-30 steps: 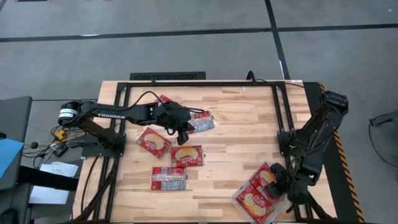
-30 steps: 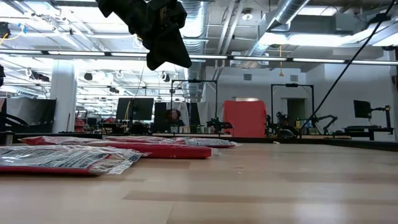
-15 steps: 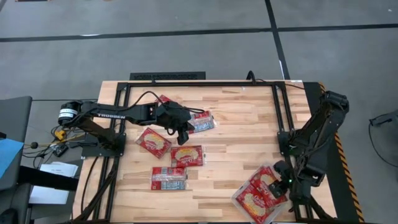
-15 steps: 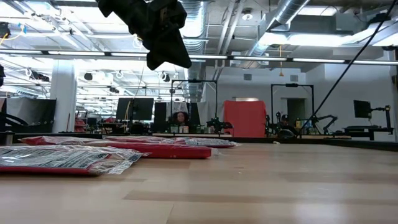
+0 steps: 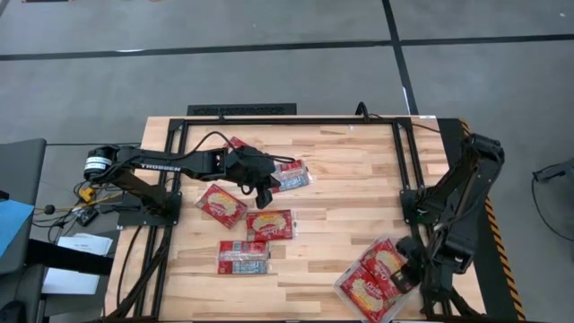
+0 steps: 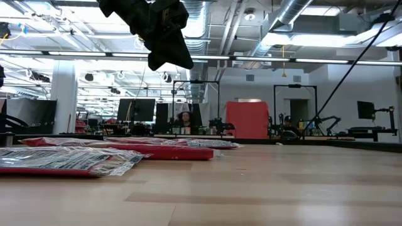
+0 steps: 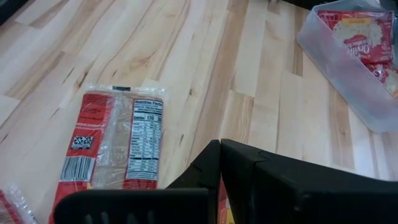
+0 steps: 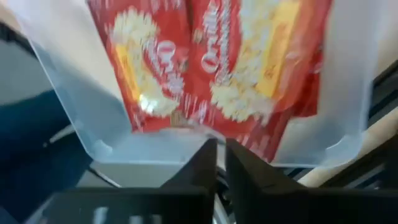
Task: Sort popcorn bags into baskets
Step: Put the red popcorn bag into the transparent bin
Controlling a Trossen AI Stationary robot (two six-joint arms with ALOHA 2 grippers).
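Several red popcorn bags lie flat on the wood table left of centre: one, one [image 5: 221, 205], one [image 5: 270, 224], one [image 5: 244, 257] and one [image 5: 291, 177]. My left gripper [image 5: 265, 190] hangs shut above them, high over the table in the low view [image 6: 164, 37]. Its wrist view shows a bag lying label side up [image 7: 115, 146]. The clear tray [image 5: 343, 289] sits at the near right corner with red bags [image 5: 366, 289] inside. My right gripper [image 5: 405, 274] is shut above the tray's end wall [image 8: 155, 152], with the bags [image 8: 186, 68] beyond its fingers.
A black frame runs along the table's far edge [image 5: 287, 121] and down both sides. Bare wood lies between the loose bags and the tray [image 5: 341, 206]. A chair and papers stand off the table's left side [image 5: 27, 233].
My right gripper has risen a little and moved slightly to the right, still over the tray. The left arm, the loose bags and the tray have kept still.
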